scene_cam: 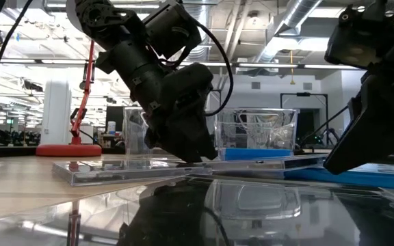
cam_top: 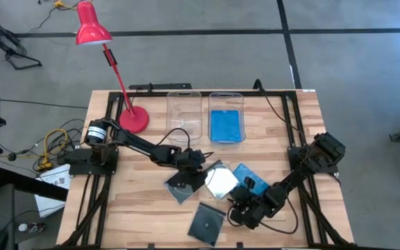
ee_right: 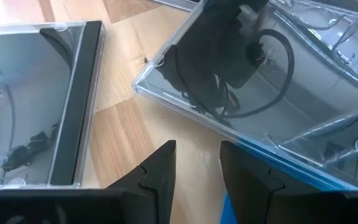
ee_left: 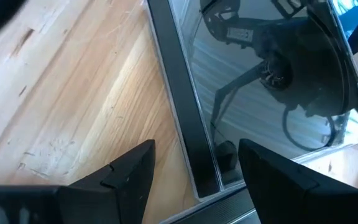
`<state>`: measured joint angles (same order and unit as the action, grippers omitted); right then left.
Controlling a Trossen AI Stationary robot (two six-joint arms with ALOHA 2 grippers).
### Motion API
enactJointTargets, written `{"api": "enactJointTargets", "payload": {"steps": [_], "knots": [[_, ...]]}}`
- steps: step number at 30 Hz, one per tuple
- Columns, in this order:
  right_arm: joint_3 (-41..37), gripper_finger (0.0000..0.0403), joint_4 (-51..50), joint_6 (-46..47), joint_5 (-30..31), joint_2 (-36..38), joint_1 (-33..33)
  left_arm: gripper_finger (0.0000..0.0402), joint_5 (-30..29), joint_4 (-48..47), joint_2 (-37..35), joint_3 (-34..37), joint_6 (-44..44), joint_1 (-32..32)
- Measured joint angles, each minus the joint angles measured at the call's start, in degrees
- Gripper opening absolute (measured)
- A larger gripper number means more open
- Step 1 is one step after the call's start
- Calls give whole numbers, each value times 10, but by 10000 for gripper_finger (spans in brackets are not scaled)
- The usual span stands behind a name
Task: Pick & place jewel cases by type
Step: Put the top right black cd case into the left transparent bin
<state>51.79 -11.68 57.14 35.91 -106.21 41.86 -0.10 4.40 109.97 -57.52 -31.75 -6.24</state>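
Red lamp [cam_top: 92, 31] and 2 bins [cam_top: 185, 111] behind; left fingers [ee_left: 129, 174] spread astride clear case [cam_top: 184, 186].

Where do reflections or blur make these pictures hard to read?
High view: the middle clear jewel case glares white. Low view: the nearest case fills the foreground, out of focus and mirroring the arm above it. Left wrist view: the case under the open left gripper reflects the arm and cable. Right wrist view: a clear case likewise reflects an arm.
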Motion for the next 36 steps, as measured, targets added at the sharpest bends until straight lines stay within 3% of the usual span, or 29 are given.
{"api": "enactJointTargets", "payload": {"steps": [19, 36], "knots": [[0, 118, -53, 29, -18, 0, -11, 226, 79, 17, 0, 0, 7, -1], [0, 118, -79, 48, -15, 6, 22, 226, 20, 0, 0, 0, -10, 6]]}}
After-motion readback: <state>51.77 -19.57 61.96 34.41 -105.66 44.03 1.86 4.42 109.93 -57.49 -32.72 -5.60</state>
